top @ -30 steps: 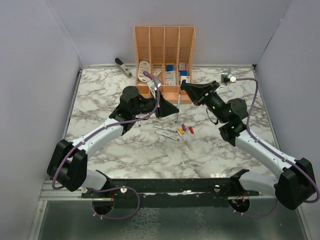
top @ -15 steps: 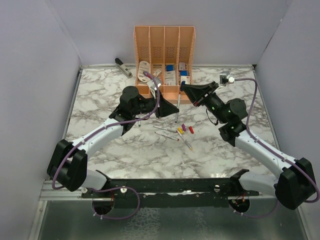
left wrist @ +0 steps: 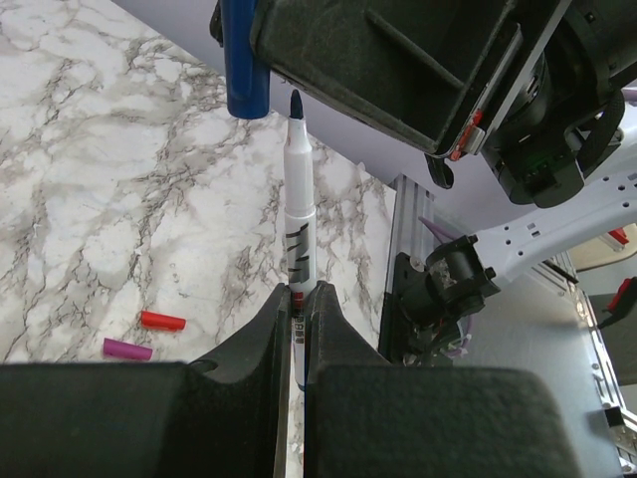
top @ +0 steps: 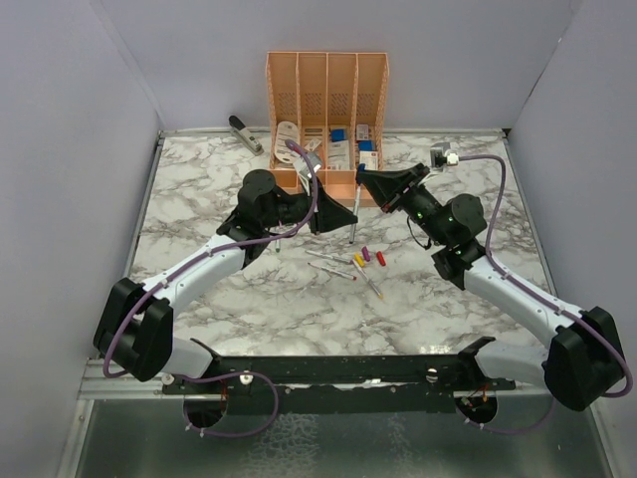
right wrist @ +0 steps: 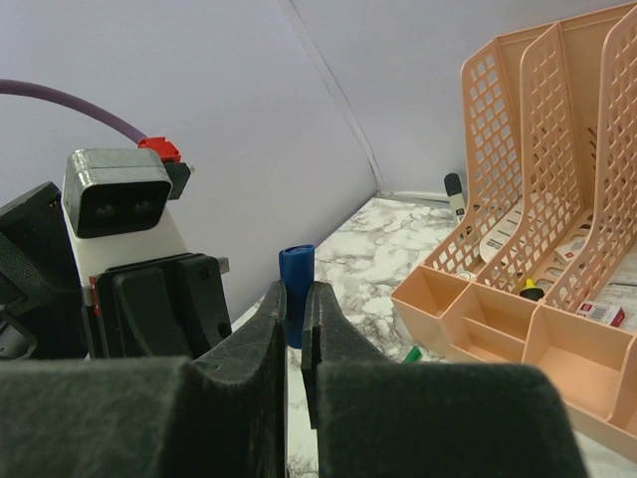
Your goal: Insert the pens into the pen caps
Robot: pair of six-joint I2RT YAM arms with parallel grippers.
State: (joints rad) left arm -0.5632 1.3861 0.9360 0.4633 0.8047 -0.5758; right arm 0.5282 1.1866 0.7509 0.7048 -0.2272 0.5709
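The thin white stick pen with a dark blue tip (left wrist: 298, 204) was clamped by its lower barrel in the left end effector (left wrist: 297, 317), fingers closed on it, tip upward. The stubby blue plastic cap (left wrist: 244, 62) was pinched in the closed right end effector (right wrist: 295, 299), its mouth just beside the pen tip, apart from it. The pen's rear end stuck out past the fingers. Other white pens (top: 333, 261) and the yellow cap (top: 358, 261), purple cap (top: 366, 254) and red cap (top: 380, 258) lay on the marble tabletop (top: 189, 179), near the peach slotted organizer (top: 326, 80).
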